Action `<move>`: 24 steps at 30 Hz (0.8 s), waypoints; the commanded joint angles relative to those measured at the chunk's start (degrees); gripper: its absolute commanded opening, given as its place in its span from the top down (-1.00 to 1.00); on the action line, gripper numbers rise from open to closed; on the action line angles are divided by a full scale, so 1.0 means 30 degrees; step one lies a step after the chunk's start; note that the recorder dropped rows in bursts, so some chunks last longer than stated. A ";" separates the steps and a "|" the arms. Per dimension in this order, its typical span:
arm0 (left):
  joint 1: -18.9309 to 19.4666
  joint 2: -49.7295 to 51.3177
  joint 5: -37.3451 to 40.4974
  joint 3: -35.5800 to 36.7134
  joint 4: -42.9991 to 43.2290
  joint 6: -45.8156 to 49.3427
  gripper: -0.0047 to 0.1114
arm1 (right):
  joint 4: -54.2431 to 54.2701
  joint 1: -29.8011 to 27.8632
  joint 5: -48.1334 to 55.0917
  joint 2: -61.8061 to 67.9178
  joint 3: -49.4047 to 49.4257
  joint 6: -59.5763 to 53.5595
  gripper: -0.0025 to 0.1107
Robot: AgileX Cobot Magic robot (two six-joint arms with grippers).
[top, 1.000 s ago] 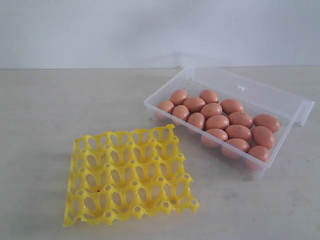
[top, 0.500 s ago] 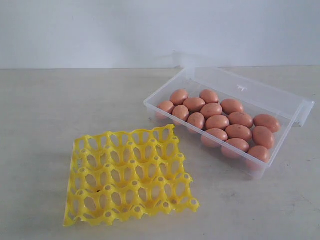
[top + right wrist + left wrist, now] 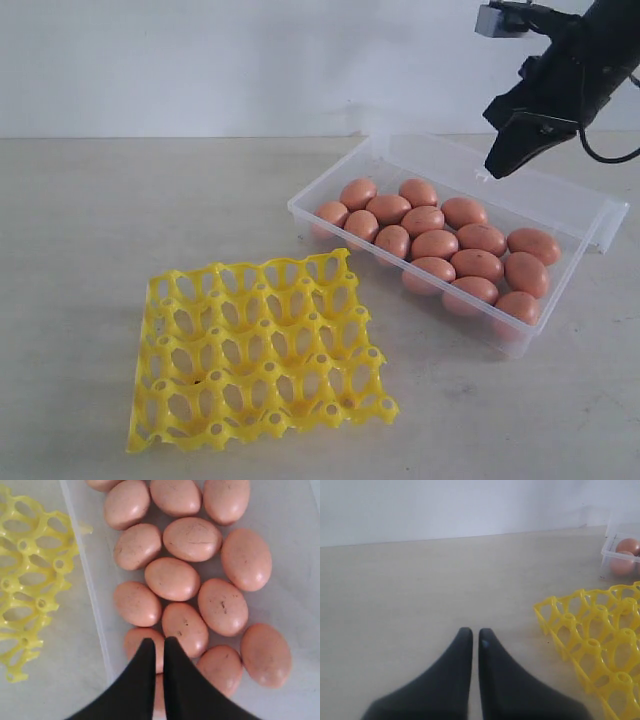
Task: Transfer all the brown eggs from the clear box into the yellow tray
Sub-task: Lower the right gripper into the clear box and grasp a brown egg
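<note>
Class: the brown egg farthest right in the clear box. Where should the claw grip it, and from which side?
Likely across its narrow middle, from straight above. This egg lies on its side with bare floor behind it, toward the lid, so one side is free; the neighbouring egg in front leaves little room there, and the clear box wall blocks any sideways approach.

Plain white wall (image 3: 200, 60) behind a pale beige tabletop (image 3: 90, 210).
</note>
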 commanded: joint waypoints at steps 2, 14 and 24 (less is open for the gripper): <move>-0.0079 -0.0051 -0.0148 0.0069 0.0026 0.0026 0.85 | 0.0038 0.0008 -0.0999 0.0190 -0.0186 -0.3874 0.60; -0.0079 -0.0051 -0.0148 0.0069 0.0026 0.0026 0.85 | 0.0184 0.0008 -0.5687 0.3818 -0.0186 -0.4446 0.01; -0.0079 -0.0051 -0.0148 0.0069 0.0026 0.0026 0.85 | 0.0428 0.0652 -0.7492 0.4603 -0.0186 -0.7565 0.01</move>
